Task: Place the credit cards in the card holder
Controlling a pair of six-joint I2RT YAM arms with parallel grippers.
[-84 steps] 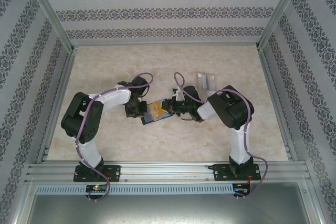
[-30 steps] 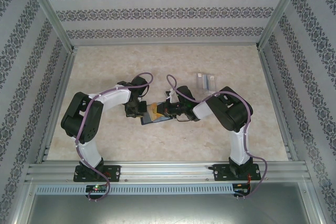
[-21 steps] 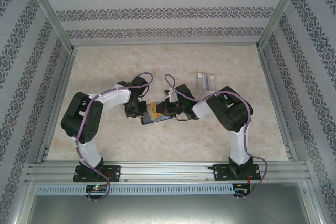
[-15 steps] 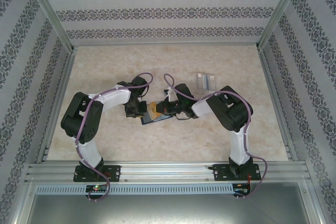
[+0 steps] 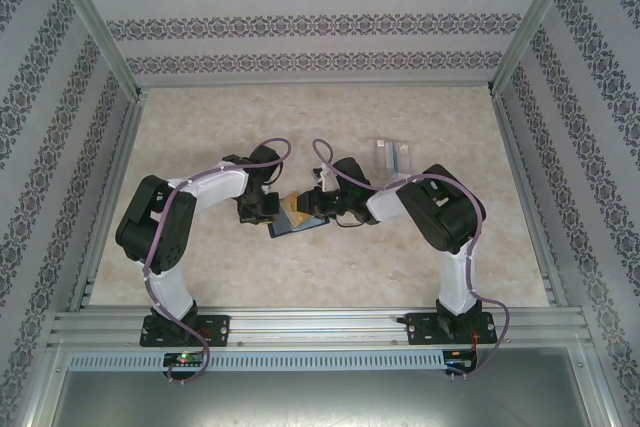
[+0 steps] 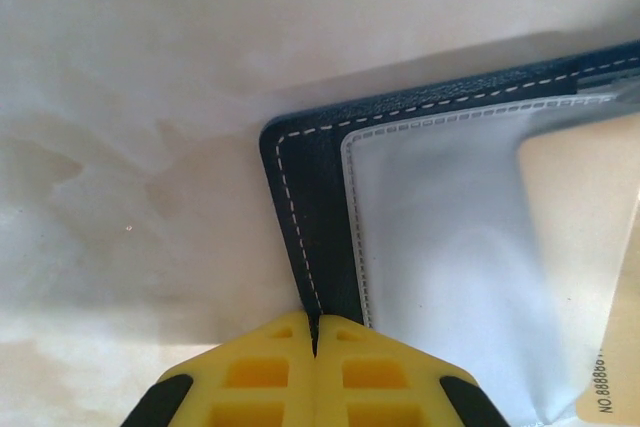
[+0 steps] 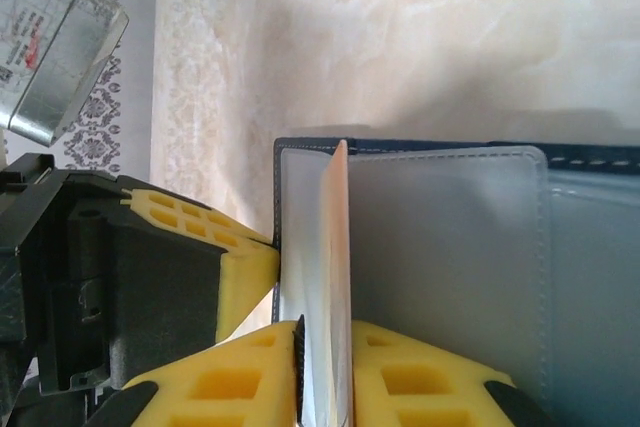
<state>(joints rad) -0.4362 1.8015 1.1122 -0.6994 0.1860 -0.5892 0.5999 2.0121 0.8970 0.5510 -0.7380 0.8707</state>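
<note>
The holder lay open on the table, about midway between the arms. Its long axis ran roughly left to right, with the right end a little farther away, and its pale inside faced up. In the left wrist view its navy stitched corner framed a frosted pocket, and a cream face of the orange card showed at the right. Whether the card sat inside that pocket could not be told. In the right wrist view the card stood on edge against a lifted pocket flap, its long edge running parallel to the holder's left edge. The left gripper had its yellow pads pressed together on the holder's left edge, pinching it; from the right wrist it appeared at that same edge. The right gripper reached in from the right, its jaws narrowly apart with card and flap between them. Whether they gripped could not be told. A clear box sat to the far right, well apart.
</note>
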